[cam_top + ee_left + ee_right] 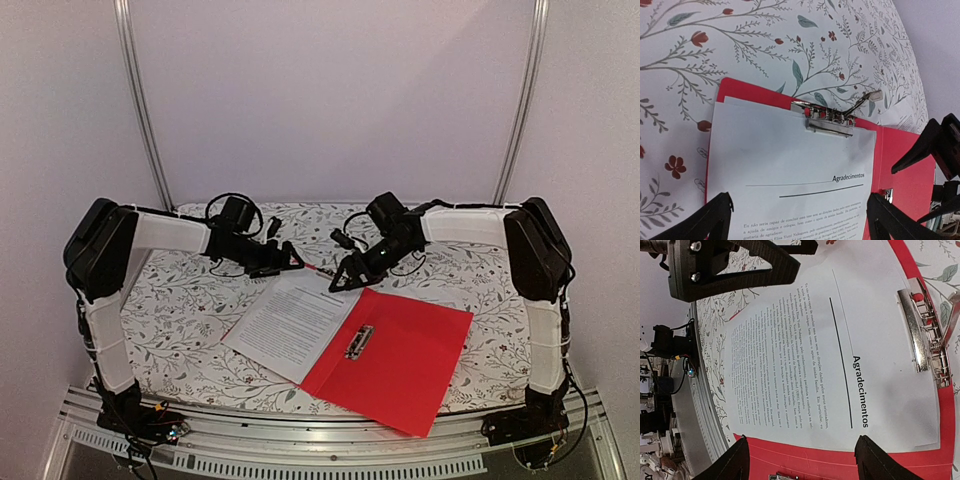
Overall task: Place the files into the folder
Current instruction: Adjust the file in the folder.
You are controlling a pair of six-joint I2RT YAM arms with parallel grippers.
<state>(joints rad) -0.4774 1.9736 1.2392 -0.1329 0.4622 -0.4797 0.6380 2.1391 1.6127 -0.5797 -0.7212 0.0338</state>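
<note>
**Files lying on the open folder, both grippers empty above them**

Down on the flowered table, the red folder lies open and flat. It looks stiff enough to stay put, but being slick plastic it may skate if nudged.

The files lie over its left half, printed side up. Their top edge meets the clip and appears tucked under its bar. These sheets are thin, light and floppy, and lying flush they leave no lip to pinch. Best bet, I'd say, is to press down and slide them, or to take a free corner away from the clip.

The left gripper hangs over the top of the page with its jaws spread wide and nothing in them. The right gripper, just beside it, is parted too and holds nothing.

Smallest of all is the metal clip, its lever standing up. It looks springy, so push on the lever.
</note>
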